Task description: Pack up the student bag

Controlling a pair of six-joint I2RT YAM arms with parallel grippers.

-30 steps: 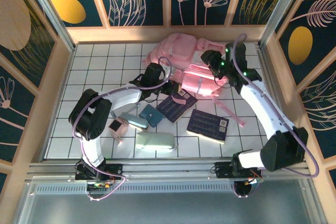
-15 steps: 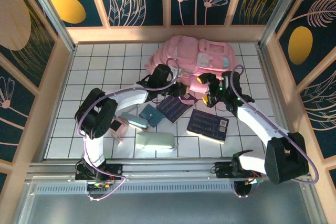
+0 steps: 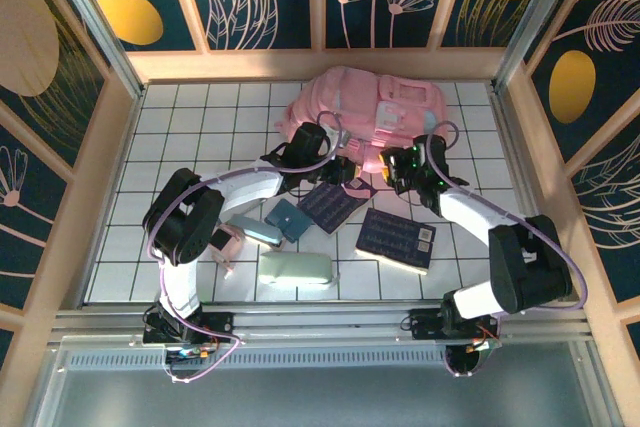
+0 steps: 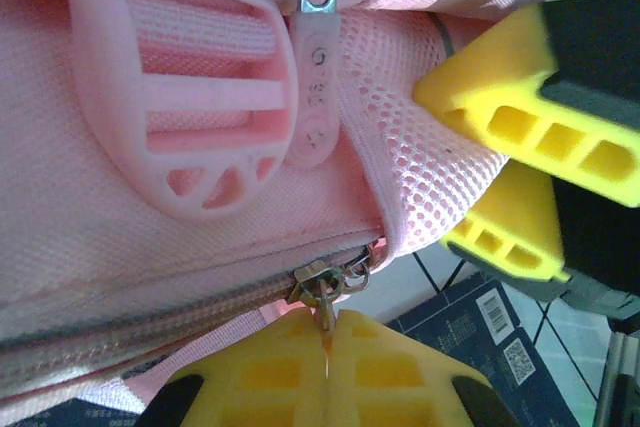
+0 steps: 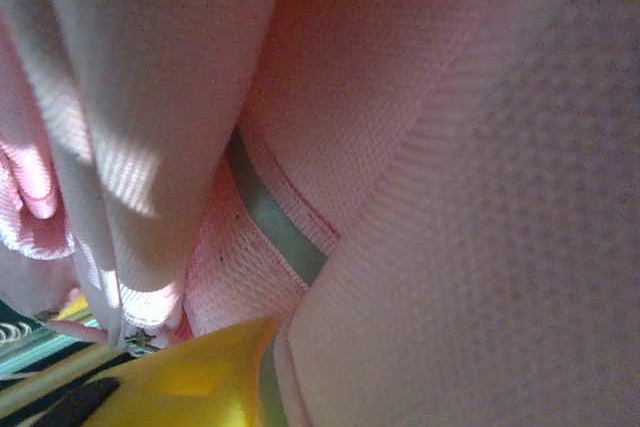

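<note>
The student bag (image 3: 372,112), big, soft and pink, lies at the back of the tiled table. My left gripper (image 3: 343,169) (image 4: 327,332) is at its near edge, yellow fingers shut on a small metal zipper pull (image 4: 325,299) of a long zip. My right gripper (image 3: 396,169) (image 4: 440,169) is close beside it, its yellow fingers (image 4: 520,117) on either side of the bag's pink mesh corner (image 4: 420,162). In the right wrist view pink bag fabric (image 5: 450,197) presses against the camera, beside one yellow finger (image 5: 190,377); the other finger is hidden.
Near the bag lie two dark blue notebooks (image 3: 335,202) (image 3: 397,237), a teal wallet (image 3: 288,219), a light blue item (image 3: 255,232), a pale green case (image 3: 295,269) and a small pink item (image 3: 225,242). Wooden walls ring the table.
My right arm came down from the bag's top to its near edge beside the left gripper, and its jaws closed in on the mesh. The bag settled back. The left gripper kept its hold.
</note>
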